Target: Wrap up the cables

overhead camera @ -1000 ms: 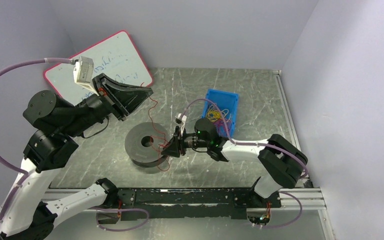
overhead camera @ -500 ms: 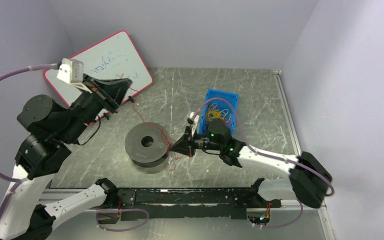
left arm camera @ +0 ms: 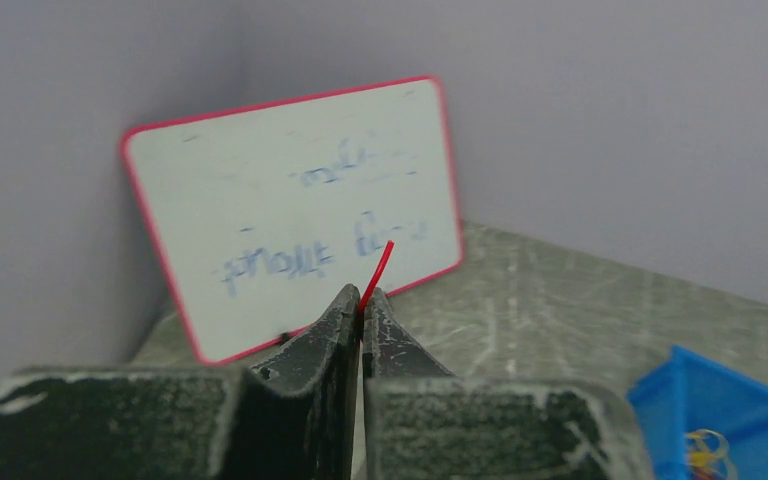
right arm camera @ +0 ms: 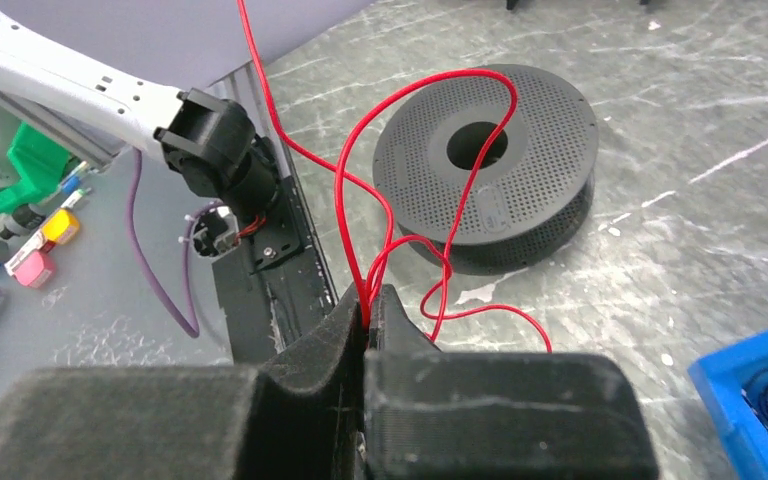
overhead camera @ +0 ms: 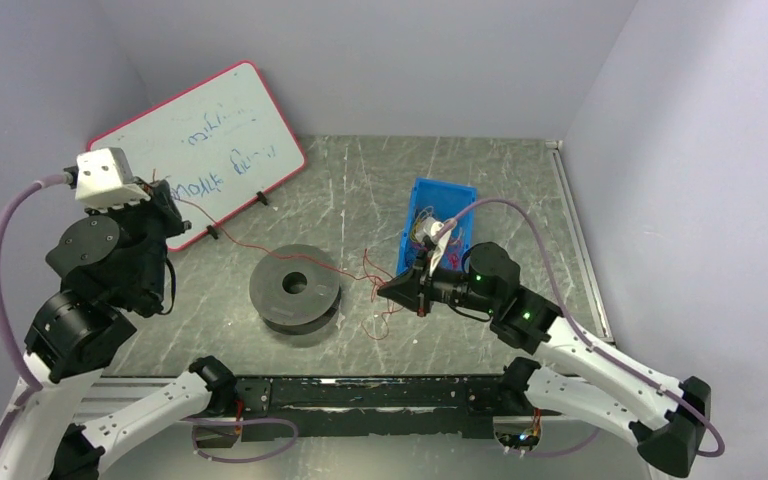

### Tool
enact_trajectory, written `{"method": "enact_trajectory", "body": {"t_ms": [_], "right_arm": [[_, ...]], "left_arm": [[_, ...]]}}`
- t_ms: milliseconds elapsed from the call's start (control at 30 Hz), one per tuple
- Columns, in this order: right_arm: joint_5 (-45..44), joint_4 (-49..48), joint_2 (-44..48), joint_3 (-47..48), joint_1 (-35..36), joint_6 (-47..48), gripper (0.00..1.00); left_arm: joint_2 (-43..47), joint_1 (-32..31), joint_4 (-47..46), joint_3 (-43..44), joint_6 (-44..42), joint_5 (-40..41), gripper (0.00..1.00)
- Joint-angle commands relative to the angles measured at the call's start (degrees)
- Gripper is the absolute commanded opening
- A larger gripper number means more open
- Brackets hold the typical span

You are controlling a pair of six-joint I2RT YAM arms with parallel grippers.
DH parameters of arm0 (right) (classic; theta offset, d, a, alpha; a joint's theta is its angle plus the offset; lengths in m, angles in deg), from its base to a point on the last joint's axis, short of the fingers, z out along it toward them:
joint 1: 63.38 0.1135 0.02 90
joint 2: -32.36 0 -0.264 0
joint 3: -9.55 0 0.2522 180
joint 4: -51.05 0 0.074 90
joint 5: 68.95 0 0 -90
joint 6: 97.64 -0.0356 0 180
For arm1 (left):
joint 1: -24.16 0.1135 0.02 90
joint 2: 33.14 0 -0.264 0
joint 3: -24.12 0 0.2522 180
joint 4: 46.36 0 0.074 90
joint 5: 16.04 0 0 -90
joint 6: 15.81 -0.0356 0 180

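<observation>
The cables are one thin red wire (overhead camera: 371, 268), stretched from my left gripper past the dark grey spool (overhead camera: 295, 292) to my right gripper, with loose loops right of the spool. My left gripper (overhead camera: 164, 194) is raised in front of the whiteboard and shut on one wire end, which pokes out from between its tips (left arm camera: 381, 262). My right gripper (overhead camera: 384, 291) is well above the table to the right of the spool, shut on several strands of the wire (right arm camera: 430, 150). In the right wrist view the spool (right arm camera: 533, 145) lies flat just beyond the right gripper (right arm camera: 367, 306).
A red-framed whiteboard (overhead camera: 200, 135) leans against the back left wall. A blue bin (overhead camera: 458, 199) with a tangle of coloured wires stands behind the right gripper. The arms' base rail (overhead camera: 370, 392) runs along the near edge.
The right gripper has shut on the wire and pulled back to the right, away from the spool. The left gripper has swung left, drawing the wire out longer.
</observation>
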Motion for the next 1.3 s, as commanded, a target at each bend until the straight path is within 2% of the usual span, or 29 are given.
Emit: {"method": "enact_trajectory", "body": {"t_ms": [0, 167, 467, 700, 800, 1033, 1267], "right_arm": [[-4.82, 13.05, 2.63, 4.42, -0.53, 2.13, 0.0], [-13.9, 19.73, 4.27, 6.59, -0.63, -0.93, 0.0], [-6.85, 23.65, 6.69, 7.8, -0.82, -4.53, 0.0], [-9.02, 26.41, 8.94, 7.8, -0.82, -6.31, 0.0], [-16.46, 28.79, 9.0, 8.57, -0.82, -7.87, 0.0], [-43.01, 37.09, 4.73, 10.58, -0.9, -14.77, 0.0], [-57.44, 39.8, 1.32, 10.6, -3.26, -21.0, 0.0]], "left_arm": [[0.97, -0.31, 6.04, 0.08, 0.65, 13.39, 0.07], [4.77, -0.35, 10.4, 2.46, 3.53, 16.88, 0.07], [10.8, -0.32, 9.14, 6.86, 0.31, 19.88, 0.07], [12.88, -0.3, 6.93, 7.99, -2.25, 20.38, 0.07], [13.58, -0.3, 5.0, 7.96, -4.49, 21.31, 0.07], [14.28, -0.35, 6.52, 10.62, -4.52, 20.83, 0.07], [15.15, -0.28, 8.15, 12.12, -3.99, 20.94, 0.07]]}}
